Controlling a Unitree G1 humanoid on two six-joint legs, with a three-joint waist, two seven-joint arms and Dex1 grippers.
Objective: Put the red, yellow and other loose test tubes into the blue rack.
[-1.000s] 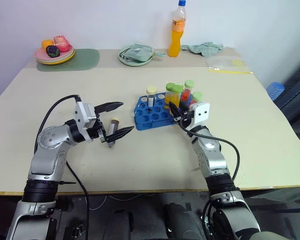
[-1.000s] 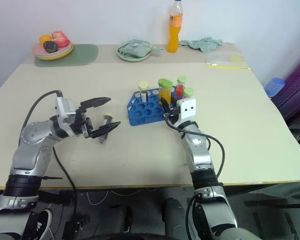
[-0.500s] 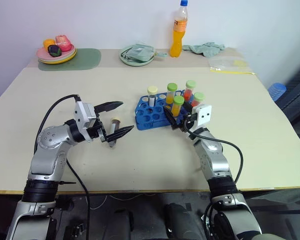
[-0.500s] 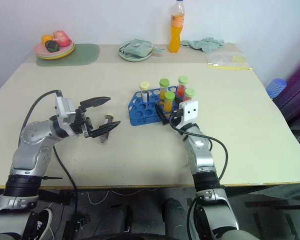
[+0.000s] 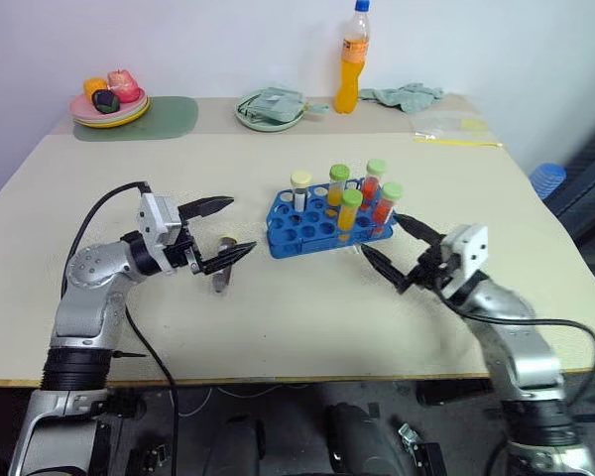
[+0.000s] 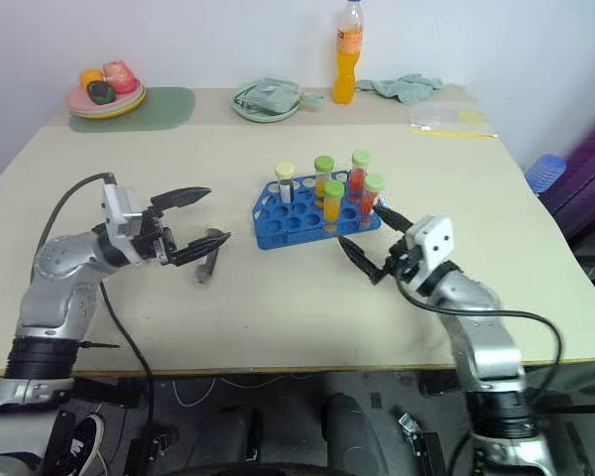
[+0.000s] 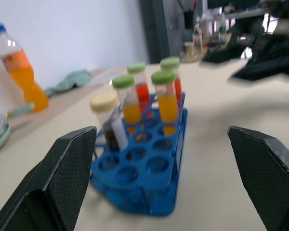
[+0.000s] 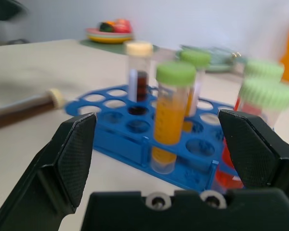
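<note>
Five tubes stand upright in the blue rack (image 5: 322, 223) near the middle of the surface (image 5: 278, 317): one with a cream cap and dark contents (image 5: 300, 188), two green-capped with yellow-orange contents (image 5: 349, 211), and two green-capped with red contents (image 5: 375, 181). One loose tube (image 5: 223, 266) lies flat on the surface, well to the left of the rack, dark inside with a cream cap.

Judging from this, the step in hand is fetching that last lying tube. The left end effector (image 5: 224, 232) hovers with its two black fingers spread wide, the tube well below, under the nearer one, nothing held. The right end effector (image 5: 395, 251) is also wide open and empty, set near the rack's right front corner but apart from it.

The next move likely calls for the left fingers to drop around the tube's body, close on it, then tip it upright over a free hole; several holes at the rack's front and left are free.

The head views show the lying tube and both arms together. The left wrist view looks past that tube toward the rack, showing the tubes' contents from the side. The right wrist view shows the yellow-orange tube (image 8: 169, 115) close in front, and the lying tube (image 8: 26, 107) off to the left of the rack, resting flat.
</note>
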